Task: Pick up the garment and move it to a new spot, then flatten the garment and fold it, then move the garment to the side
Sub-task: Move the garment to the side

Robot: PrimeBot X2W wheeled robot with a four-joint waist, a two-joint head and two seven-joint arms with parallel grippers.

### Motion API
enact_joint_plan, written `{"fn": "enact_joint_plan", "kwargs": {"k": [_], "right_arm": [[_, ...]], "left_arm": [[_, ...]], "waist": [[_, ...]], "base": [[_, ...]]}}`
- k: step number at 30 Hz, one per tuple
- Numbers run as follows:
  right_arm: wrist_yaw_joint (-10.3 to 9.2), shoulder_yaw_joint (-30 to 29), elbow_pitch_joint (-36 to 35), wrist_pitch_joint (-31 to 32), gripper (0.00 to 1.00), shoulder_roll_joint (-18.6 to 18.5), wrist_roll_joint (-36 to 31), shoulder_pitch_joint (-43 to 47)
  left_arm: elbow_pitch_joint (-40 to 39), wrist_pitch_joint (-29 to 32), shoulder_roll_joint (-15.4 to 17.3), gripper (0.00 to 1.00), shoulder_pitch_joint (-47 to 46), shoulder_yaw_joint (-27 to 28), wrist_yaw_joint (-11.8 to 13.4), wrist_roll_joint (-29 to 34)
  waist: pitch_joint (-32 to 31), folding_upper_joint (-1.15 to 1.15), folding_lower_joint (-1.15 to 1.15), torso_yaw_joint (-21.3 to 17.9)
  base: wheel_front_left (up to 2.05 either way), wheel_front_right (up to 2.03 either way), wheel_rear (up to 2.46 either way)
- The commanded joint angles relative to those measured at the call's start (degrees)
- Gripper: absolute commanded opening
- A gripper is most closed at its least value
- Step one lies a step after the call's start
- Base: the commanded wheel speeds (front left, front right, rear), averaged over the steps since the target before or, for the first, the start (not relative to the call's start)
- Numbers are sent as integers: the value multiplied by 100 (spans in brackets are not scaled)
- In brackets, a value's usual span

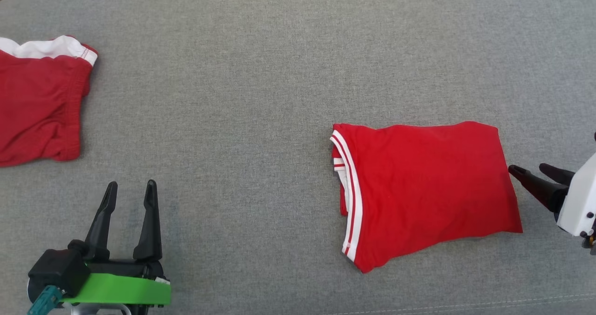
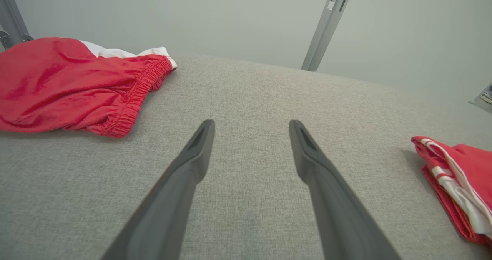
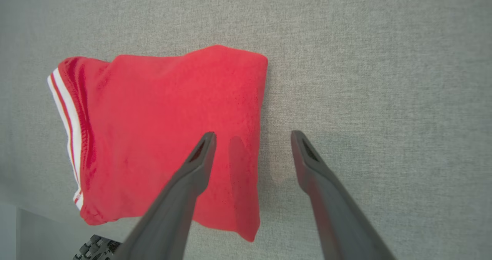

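Observation:
The garment [image 1: 419, 184] is a red shirt with white-striped trim, lying folded into a compact rectangle on the grey surface, right of centre. It also appears in the right wrist view as the garment [image 3: 169, 137] and at the right edge as the garment [image 2: 457, 183]. My right gripper [image 1: 528, 170] hovers open just beyond the garment's right edge, fingers pointing at it, nothing held; the right gripper [image 3: 251, 137] straddles that edge from above. My left gripper [image 1: 130, 189] rests open at the lower left, far from the garment, and the left gripper [image 2: 251, 125] holds nothing.
A second red garment with a white band [image 1: 39, 101] lies at the far left edge; its elastic waistband [image 2: 134, 95] faces my left gripper. The grey fabric surface [image 1: 279, 73] spreads wide between the two garments. Metal frame posts [image 2: 326, 25] stand behind it.

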Motion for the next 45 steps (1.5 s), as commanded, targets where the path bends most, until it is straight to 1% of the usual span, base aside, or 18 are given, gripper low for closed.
{"fn": "enact_joint_plan", "kwargs": {"k": [1,5,11,12,13,16,20,23,29,34,35,37,38,40,41,45], "right_arm": [[2,0,-26,43,100,48,-60,17],[2,140,139,164,100,253,-178,-187],[2,314,688,134,100,471,-514,-512],[2,377,738,126,32,495,-501,-545],[2,414,782,100,0,532,-444,-575],[2,546,884,69,0,506,-205,-632],[2,553,978,-41,0,474,-69,-642],[1,545,1072,-187,0,471,-32,-629],[1,571,1330,-562,0,454,-6,-580],[0,600,1581,-1118,0,309,-203,-548],[0,600,1581,-1118,0,309,-203,-548],[0,713,1710,-1391,0,242,-311,-613],[0,733,1774,-1590,0,216,-377,-716],[0,944,1905,-1898,0,47,-611,-905],[-1,1015,2007,-2054,0,40,-656,-1033],[-1,1200,2379,-2561,0,-107,-910,-1768]], "left_arm": [[3,-14,-26,100,-106,21,-28,49],[34,-14,-32,100,-195,32,-64,84],[93,-14,-58,100,-341,-7,-128,162],[94,-14,-59,100,-352,-6,-134,174],[99,-14,-64,100,-348,7,-139,188],[111,-14,-74,100,-286,79,-140,219],[67,-14,-48,100,-221,117,-129,254],[29,-5,14,100,-189,121,-123,266],[-116,94,161,100,-161,153,-78,290],[-345,248,314,100,-122,186,-45,311],[-345,248,314,100,-122,186,-45,311],[-454,320,377,100,-131,203,-33,315],[-506,349,401,100,-144,208,-26,315],[-611,450,469,100,-190,200,-14,338],[-665,499,515,100,-239,186,-16,355],[-893,716,628,100,-420,98,-54,417]], "waist": [[114,0,0,-34],[214,0,0,-11],[284,0,0,96],[286,0,0,114],[286,0,0,125],[268,0,0,108],[233,0,0,-51],[215,0,0,-252],[227,0,0,-774],[325,0,0,-1239],[325,0,0,-1239],[396,0,0,-1417],[438,0,0,-1503],[547,0,0,-1646],[618,0,0,-1706],[972,0,0,-1829]], "base": [[0,0,0],[0,0,0],[0,0,0],[0,0,0],[0,0,0],[0,0,0],[0,0,0],[0,0,0],[0,0,0],[0,0,0],[0,0,0],[0,0,0],[0,0,0],[0,0,0],[0,0,0],[0,0,0]]}}
